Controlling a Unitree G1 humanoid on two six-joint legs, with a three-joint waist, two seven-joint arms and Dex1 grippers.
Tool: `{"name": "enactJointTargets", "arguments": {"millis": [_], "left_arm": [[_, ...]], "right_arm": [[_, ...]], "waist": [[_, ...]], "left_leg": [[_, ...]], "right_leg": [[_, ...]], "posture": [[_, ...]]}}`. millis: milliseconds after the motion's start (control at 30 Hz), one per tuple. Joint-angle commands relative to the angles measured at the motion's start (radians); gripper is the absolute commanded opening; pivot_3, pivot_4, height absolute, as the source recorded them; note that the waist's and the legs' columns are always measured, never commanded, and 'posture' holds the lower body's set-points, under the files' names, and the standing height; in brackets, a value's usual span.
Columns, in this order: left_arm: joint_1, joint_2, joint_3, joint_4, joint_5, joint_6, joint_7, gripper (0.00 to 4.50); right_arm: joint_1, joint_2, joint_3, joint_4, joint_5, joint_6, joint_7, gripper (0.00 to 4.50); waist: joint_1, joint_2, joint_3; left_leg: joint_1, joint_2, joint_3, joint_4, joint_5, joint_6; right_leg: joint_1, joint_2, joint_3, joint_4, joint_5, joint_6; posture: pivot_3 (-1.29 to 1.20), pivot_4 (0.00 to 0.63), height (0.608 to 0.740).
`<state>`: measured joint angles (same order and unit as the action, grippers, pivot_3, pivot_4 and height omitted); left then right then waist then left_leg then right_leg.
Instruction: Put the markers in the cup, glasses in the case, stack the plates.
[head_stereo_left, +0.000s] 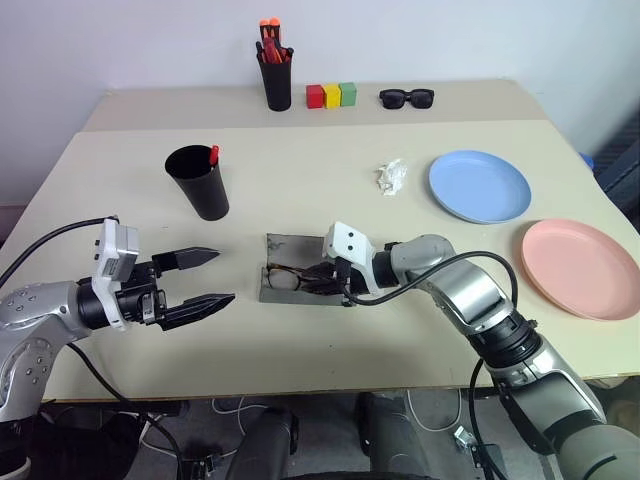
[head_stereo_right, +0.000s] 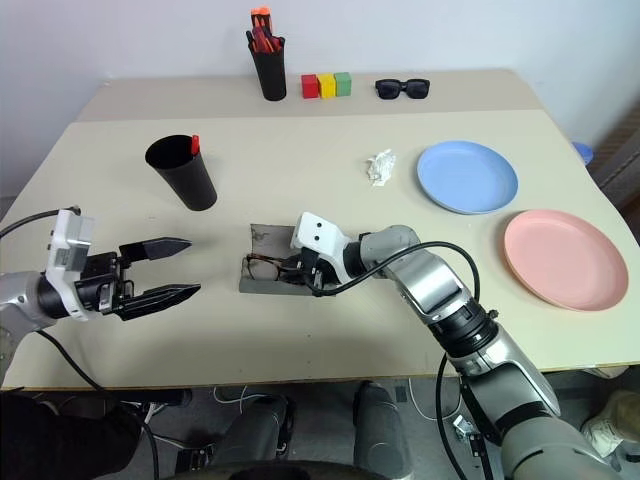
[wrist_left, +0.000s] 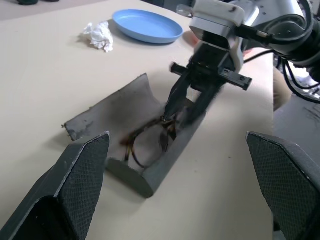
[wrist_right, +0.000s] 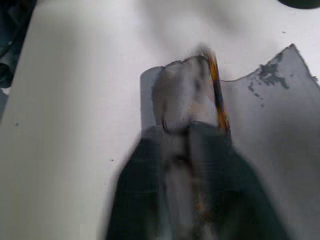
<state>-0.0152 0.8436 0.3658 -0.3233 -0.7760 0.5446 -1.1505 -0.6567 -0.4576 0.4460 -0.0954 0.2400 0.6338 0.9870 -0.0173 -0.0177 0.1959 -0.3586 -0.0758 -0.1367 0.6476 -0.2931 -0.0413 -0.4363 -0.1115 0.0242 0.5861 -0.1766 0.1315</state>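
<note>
Two plates lie apart on the bench, well to the right of the case: the light blue plate farther back, the pink plate nearer the front edge, not stacked. The grey case lies open near the middle of the bench, its lid slanting up behind the tray. The tortoiseshell-framed glasses sit inside the tray, at its left end. The right gripper reaches into the case from the right, its jaws right at the glasses' right side; the left wrist view shows the two black fingertips a little apart around the frame, but whether they still pinch it cannot be told. The left gripper hovers to the left of the case, well clear of it, its jaws spread wide and holding nothing. The black cup stands behind and to the left of the case with the red-capped marker leaning inside against its rim. A crumpled white tissue lies between the case and the blue plate. Far behind the case stand a pen holder of orange-topped markers, three coloured blocks and black sunglasses.
</note>
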Motion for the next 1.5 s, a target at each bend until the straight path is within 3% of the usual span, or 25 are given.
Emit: {"name": "enactJointTargets", "arguments": {"millis": [33,133,267,467,567,700,800,967,1167,1333,1500], "left_arm": [[-0.021,0.01,0.001,-0.021,-0.014,0.006,0.009,4.5],[-0.038,0.005,-0.006,-0.011,-0.005,0.004,0.012,4.5],[-0.097,-0.009,-0.03,0.037,0.01,0.005,0.035,4.5],[-0.238,-0.095,-0.063,0.103,-0.002,0.001,0.123,4.5],[-0.353,-0.18,-0.101,0.151,0.021,-0.018,0.195,3.62],[-0.504,-0.263,-0.271,0.308,0.231,-0.156,0.219,1.52],[-0.661,-0.34,-0.332,0.418,0.286,-0.151,0.263,0.03],[-0.827,-0.371,-0.487,0.698,0.507,-0.246,0.268,0.03],[-0.918,-0.341,-0.53,0.843,0.512,-0.117,0.08,0.03],[-0.993,-0.352,-0.572,1.038,0.638,-0.267,0.083,0.03],[-0.99,-0.36,-0.61,1.077,0.683,-0.319,-0.022,0.03]], "right_arm": [[-0.024,0.008,-0.025,-0.012,0.006,-0.009,0.011,3.06],[-0.03,0.015,-0.036,-0.003,-0.001,-0.013,0.002,4.47],[-0.046,0.055,-0.124,0.005,0.04,-0.007,-0.052,4.47],[-0.02,0.116,-0.392,-0.07,0.305,0.085,-0.063,4.47],[0.052,0.07,-0.431,-0.13,0.321,0.061,-0.057,4.5],[0.157,0.009,-0.472,-0.221,0.331,0.038,-0.069,4.5],[0.192,-0.015,-0.48,-0.261,0.34,0.046,-0.095,4.5],[0.218,-0.016,-0.477,-0.304,0.344,0.045,-0.139,4.5],[0.214,-0.006,-0.467,-0.321,0.341,0.034,-0.182,4.5],[0.229,-0.009,-0.466,-0.332,0.341,0.023,-0.199,4.5],[0.233,-0.009,-0.463,-0.338,0.344,0.022,-0.212,4.5]], "waist": [[0.0,0.0,0.0],[0.0,0.0,0.0],[0.0,0.0,0.0],[0.007,0.0,0.0],[0.013,-0.001,-0.001],[0.007,-0.001,-0.001],[0.004,-0.001,0.0],[-0.001,0.0,-0.001],[0.001,-0.001,0.0],[0.005,-0.001,0.0],[0.004,-0.001,0.0]], "left_leg": [[0.0,0.0,0.0,0.0,0.0,0.0],[0.0,0.0,0.0,0.0,0.0,0.0],[0.0,0.0,0.0,0.0,0.0,0.0],[0.0,0.0,-0.001,0.0,0.0,0.0],[0.0,-0.001,-0.002,0.0,0.0,0.0],[0.0,-0.002,-0.001,0.0,0.0,-0.001],[0.0,-0.002,0.0,0.001,0.001,-0.001],[0.001,-0.001,0.0,0.001,0.0,-0.001],[-0.001,-0.001,0.0,0.001,0.0,0.0],[-0.001,-0.001,0.0,0.002,0.0,0.0],[-0.001,-0.002,0.0,0.001,0.0,0.0]], "right_leg": [[0.0,0.0,0.0,0.0,0.0,0.0],[0.0,0.0,0.0,0.0,0.0,0.0],[0.0,0.0,0.0,0.0,0.0,0.0],[0.0,0.0,0.0,0.0,0.0,0.0],[0.001,0.0,-0.001,0.0,0.001,0.0],[0.002,0.0,-0.001,0.0,0.001,0.0],[0.002,0.0,0.0,0.0,0.001,0.0],[0.002,0.001,0.0,-0.001,0.001,0.0],[0.0,0.001,0.0,-0.001,0.001,0.0],[0.001,0.001,0.0,-0.001,0.001,0.0],[0.001,0.001,0.0,-0.001,0.001,0.0]], "posture": [[0.0,0.15,0.74],[0.0,0.15,0.74],[0.0,0.15,0.74],[0.0,0.15,0.74],[0.0,0.15,0.74],[0.0,0.15,0.74],[0.0,0.15,0.74],[0.0,0.15,0.74],[0.0,0.15,0.74],[0.0,0.15,0.74],[0.0,0.15,0.74]]}}
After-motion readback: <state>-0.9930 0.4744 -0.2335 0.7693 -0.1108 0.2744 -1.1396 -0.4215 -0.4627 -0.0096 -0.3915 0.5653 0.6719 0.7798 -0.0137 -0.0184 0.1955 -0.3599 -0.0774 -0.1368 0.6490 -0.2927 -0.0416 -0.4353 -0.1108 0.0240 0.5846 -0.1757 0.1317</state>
